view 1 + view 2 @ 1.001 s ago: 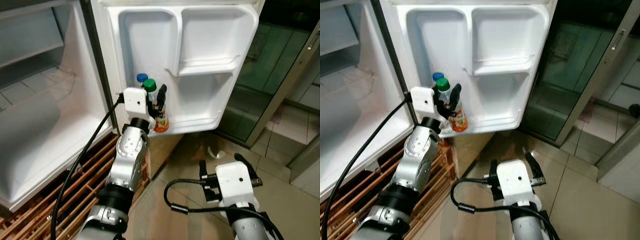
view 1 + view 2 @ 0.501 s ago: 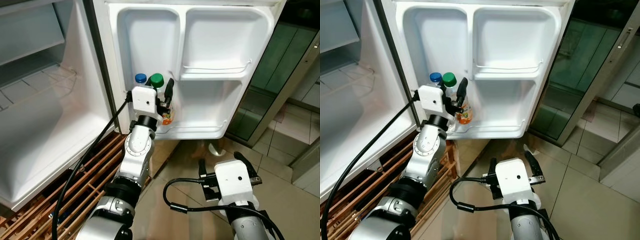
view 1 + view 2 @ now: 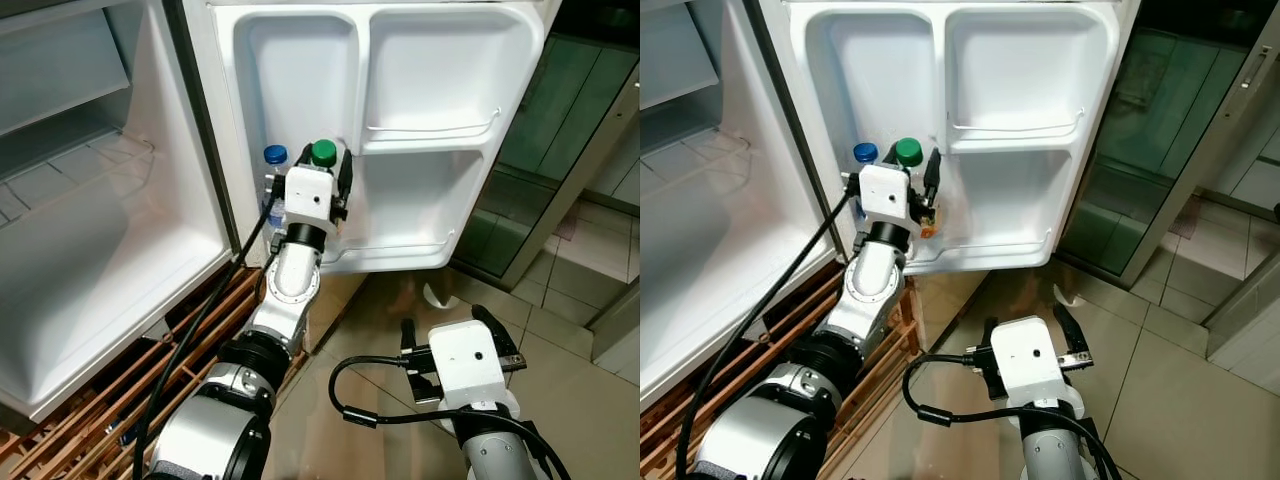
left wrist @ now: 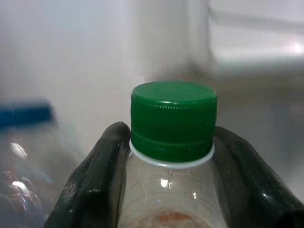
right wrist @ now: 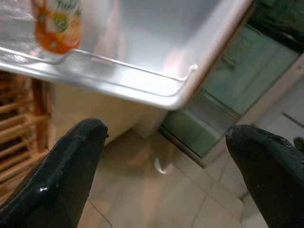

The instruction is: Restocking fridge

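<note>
A clear bottle with a green cap (image 4: 173, 118) and an orange label (image 5: 57, 28) stands upright behind the rail of the fridge door's lower shelf (image 3: 400, 250). My left gripper (image 3: 335, 190) is shut on its neck, one black finger (image 4: 92, 185) on each side just below the cap. A blue-capped bottle (image 3: 273, 155) stands close beside it in the same shelf. My right gripper (image 3: 450, 330) hangs low over the floor below the door, open with nothing between its fingers.
The white fridge door (image 3: 440, 90) stands open with bare upper shelves. The fridge interior (image 3: 80, 230) lies to the left, over a wooden slatted pallet (image 3: 130, 370). A glass door (image 3: 570, 150) is at the right, above a tiled floor (image 3: 570, 350).
My left gripper has carried the green-capped bottle forward into the door's lower shelf, to the right of the blue-capped bottle. The camera view has shifted. The right arm has stayed low.
</note>
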`<state>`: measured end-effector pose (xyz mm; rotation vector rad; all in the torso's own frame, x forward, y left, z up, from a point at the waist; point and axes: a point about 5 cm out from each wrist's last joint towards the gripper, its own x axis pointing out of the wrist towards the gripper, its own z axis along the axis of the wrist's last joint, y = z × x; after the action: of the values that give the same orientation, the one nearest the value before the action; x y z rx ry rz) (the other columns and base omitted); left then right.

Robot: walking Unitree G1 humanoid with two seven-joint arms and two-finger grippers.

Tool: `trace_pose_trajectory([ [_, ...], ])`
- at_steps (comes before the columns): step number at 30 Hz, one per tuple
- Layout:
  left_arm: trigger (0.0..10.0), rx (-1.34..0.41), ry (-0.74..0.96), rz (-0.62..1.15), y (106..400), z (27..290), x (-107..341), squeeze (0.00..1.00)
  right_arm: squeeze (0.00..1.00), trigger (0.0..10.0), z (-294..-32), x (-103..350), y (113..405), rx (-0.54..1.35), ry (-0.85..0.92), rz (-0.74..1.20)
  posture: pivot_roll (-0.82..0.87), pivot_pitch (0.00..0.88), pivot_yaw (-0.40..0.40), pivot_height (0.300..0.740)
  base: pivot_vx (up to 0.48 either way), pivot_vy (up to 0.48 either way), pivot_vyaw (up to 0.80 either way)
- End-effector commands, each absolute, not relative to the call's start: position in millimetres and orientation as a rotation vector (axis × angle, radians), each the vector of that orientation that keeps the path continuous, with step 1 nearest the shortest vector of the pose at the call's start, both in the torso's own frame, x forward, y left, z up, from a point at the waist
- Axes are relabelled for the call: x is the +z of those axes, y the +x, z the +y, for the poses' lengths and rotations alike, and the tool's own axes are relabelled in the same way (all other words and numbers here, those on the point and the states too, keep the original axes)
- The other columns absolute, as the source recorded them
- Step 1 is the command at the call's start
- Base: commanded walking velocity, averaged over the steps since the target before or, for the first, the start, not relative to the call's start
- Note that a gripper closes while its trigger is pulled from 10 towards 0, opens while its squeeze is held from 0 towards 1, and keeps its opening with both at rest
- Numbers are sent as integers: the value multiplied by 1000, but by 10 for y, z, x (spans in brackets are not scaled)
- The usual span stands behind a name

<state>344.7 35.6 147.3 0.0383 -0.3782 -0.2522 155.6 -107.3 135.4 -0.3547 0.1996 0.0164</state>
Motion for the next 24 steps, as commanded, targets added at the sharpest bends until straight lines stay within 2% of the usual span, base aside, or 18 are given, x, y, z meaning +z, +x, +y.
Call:
trace_pose_trajectory([
  [1, 10000, -309, -41, -400, 3385, 35, 1593, 0, 0, 10000, 203, 2119, 927, 540, 59, -34, -354, 84, 68, 740, 0, 0, 0],
  [24, 10000, -309, -41, -400, 3385, 35, 1593, 0, 0, 10000, 203, 2119, 927, 540, 59, -34, -354, 84, 68, 740, 0, 0, 0],
])
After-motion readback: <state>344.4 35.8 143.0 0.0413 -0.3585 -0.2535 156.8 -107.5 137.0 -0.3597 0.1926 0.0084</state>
